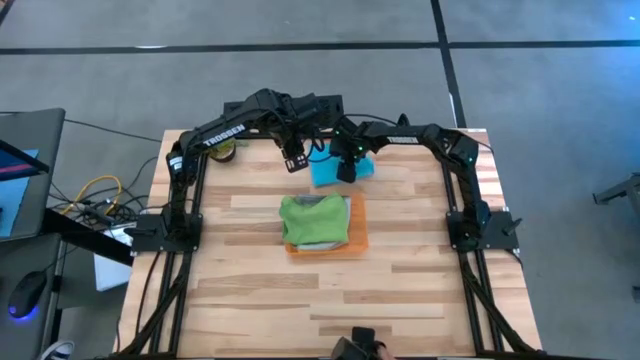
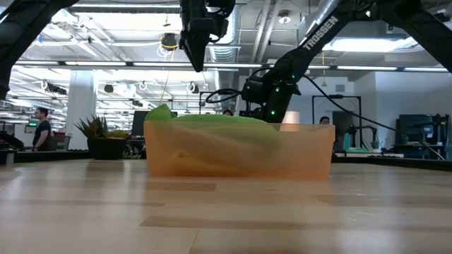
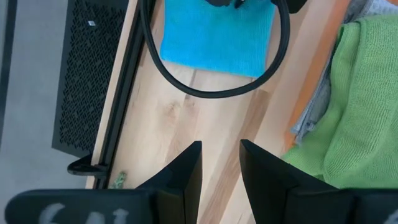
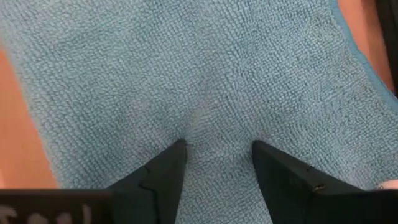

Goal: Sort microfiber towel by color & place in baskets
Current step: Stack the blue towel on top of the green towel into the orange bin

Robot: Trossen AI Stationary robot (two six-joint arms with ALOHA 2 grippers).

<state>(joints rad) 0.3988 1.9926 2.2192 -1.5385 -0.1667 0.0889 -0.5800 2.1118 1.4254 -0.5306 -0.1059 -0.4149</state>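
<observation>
An orange tray (image 1: 356,232) stands mid-table with a green towel (image 1: 314,219) piled in it; it also shows in the low view (image 2: 240,152). A blue towel (image 1: 328,172) lies flat on the table just beyond the tray. My right gripper (image 1: 347,172) is down on the blue towel (image 4: 205,68) and closing on it. My left gripper (image 1: 295,160) hangs above the table, left of the blue towel (image 3: 214,34), narrowly open and empty (image 3: 221,152). My right gripper comes from above, pointing down, onto the middle area of the blue towel. Its fingertips (image 4: 174,155) sink into the pile, and a ridge of cloth (image 4: 217,134) is gathered between them. The rest of the towel lies on the table.
A small green potted plant (image 1: 228,150) stands at the far left of the table, behind my left arm. A black cable loop (image 3: 205,87) hangs over the blue towel's near edge. A person (image 2: 42,127) stands far off in the room.
</observation>
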